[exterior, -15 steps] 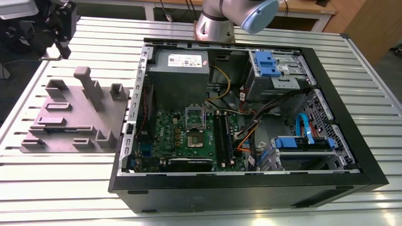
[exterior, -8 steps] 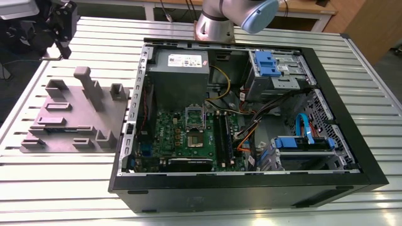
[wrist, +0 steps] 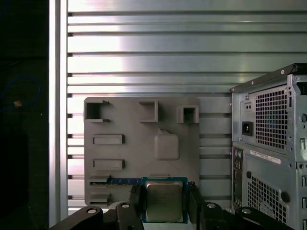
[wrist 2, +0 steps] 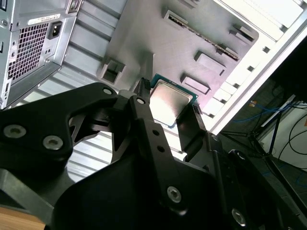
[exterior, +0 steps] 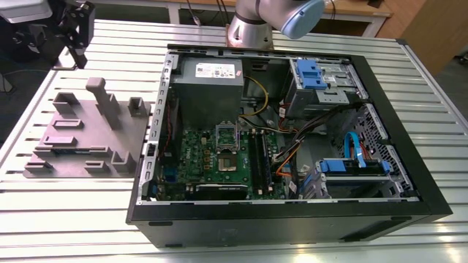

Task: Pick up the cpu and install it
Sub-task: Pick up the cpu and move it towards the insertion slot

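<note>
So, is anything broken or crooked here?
Nothing looks broken or crooked. The cpu sits straight in the gripper, held by its edges above the grey tray. The computer case lies open on its side on the table, with its parts in place.

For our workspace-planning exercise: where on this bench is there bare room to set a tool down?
Bare slatted table lies between the grey fixture plate and the exterior view's lower edge, and in a strip at that view's right of the computer case. Crowded: inside the case and the plate's raised blocks. The gripper holds the cpu.
</note>
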Robot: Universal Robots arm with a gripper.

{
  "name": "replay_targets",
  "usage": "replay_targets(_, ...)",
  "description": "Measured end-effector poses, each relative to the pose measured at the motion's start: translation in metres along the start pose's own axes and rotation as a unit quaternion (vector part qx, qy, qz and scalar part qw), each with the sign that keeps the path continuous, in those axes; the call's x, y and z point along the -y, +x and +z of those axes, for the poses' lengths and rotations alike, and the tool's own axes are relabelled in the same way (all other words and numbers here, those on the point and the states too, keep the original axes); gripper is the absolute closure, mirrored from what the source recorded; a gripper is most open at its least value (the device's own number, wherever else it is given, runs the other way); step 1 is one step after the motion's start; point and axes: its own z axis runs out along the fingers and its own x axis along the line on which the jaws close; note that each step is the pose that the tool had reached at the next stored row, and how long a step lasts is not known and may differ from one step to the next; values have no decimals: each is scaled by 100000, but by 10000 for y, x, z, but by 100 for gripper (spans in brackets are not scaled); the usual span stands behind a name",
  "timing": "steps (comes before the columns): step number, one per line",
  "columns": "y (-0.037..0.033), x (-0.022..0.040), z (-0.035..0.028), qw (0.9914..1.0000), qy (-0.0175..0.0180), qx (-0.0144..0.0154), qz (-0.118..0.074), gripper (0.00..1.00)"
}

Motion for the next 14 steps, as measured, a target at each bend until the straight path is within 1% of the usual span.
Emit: replay_targets(14, -43, -1, 0, 100000, -1, 0, -2, 53)
